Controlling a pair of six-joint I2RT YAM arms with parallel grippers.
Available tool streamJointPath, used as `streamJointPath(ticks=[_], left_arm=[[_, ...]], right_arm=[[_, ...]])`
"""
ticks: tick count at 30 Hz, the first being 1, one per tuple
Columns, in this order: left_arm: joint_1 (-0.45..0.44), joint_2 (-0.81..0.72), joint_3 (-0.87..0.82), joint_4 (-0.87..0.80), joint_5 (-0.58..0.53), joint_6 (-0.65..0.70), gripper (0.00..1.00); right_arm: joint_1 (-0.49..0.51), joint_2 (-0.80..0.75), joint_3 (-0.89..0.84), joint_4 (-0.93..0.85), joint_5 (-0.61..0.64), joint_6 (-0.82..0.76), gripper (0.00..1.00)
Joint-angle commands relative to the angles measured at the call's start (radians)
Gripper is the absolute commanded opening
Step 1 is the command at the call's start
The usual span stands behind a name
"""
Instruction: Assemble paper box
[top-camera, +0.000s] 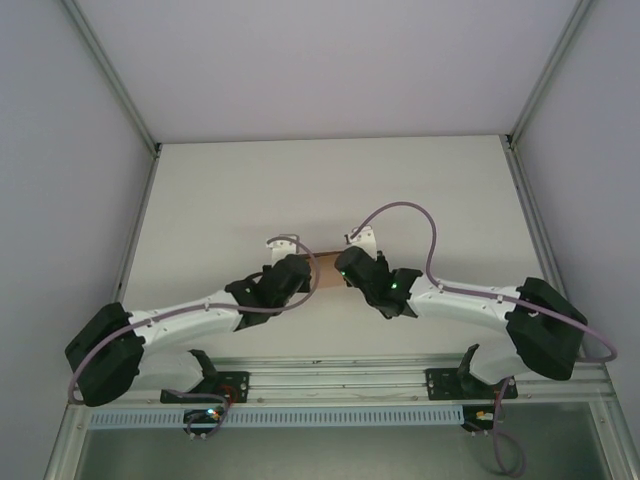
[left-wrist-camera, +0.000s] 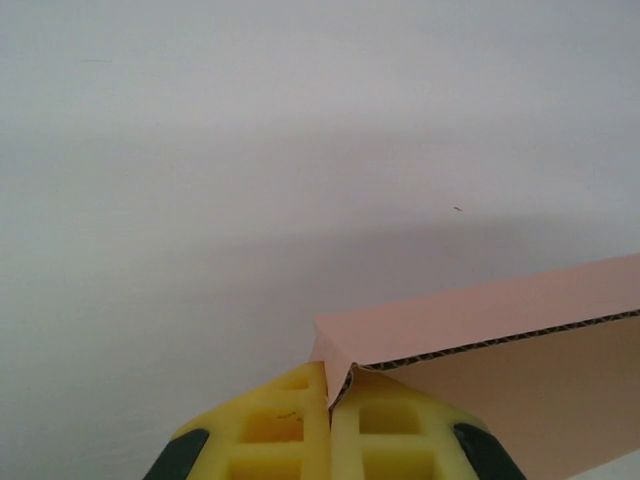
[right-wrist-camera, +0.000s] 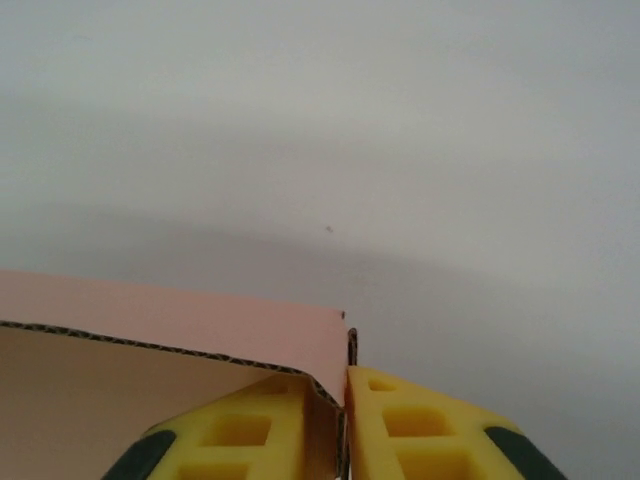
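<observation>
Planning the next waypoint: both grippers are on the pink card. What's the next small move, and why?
Probably open both grippers to let go of the held panel. The left gripper pinches one end corner of the paper box, the right gripper the opposite corner of the same panel, so moving one arm alone could twist it.

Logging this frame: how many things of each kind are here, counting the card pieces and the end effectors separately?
Salmon-pink paper box: 1
End effectors with yellow fingers: 2 (left end effector, right end effector, each pinching a corner of the box)
Total: 3
</observation>
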Motion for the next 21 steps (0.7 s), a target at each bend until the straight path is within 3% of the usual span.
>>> streamJointPath(ticks=[1, 3, 7, 12, 16, 21], left_arm=[[-0.026, 0.025, -0.082, -0.148, 0.080, 0.015, 0.00], [-0.029, 0.031, -0.080, -0.135, 0.084, 0.019, 0.00], [-0.050, 0.050, -0.079, -0.115, 0.054, 0.034, 0.00], [-0.068, 0.063, -0.075, -0.111, 0.033, 0.063, 0.00], [-0.080, 0.069, -0.075, -0.099, 0.016, 0.088, 0.00], [-0.081, 0.063, -0.073, -0.094, 0.004, 0.105, 0.03]], right_arm=[[-0.003, -0.065, -0.009, -0.006, -0.103, -0.006, 0.25], [-0.015, -0.086, -0.004, 0.007, -0.143, -0.003, 0.25], [-0.024, -0.124, 0.010, -0.017, -0.157, -0.009, 0.47], [-0.078, -0.195, 0.002, -0.020, -0.213, 0.006, 0.61], [-0.128, -0.200, 0.002, -0.027, -0.218, 0.032, 0.61], [-0.153, -0.162, -0.015, -0.067, -0.235, 0.090, 0.55]])
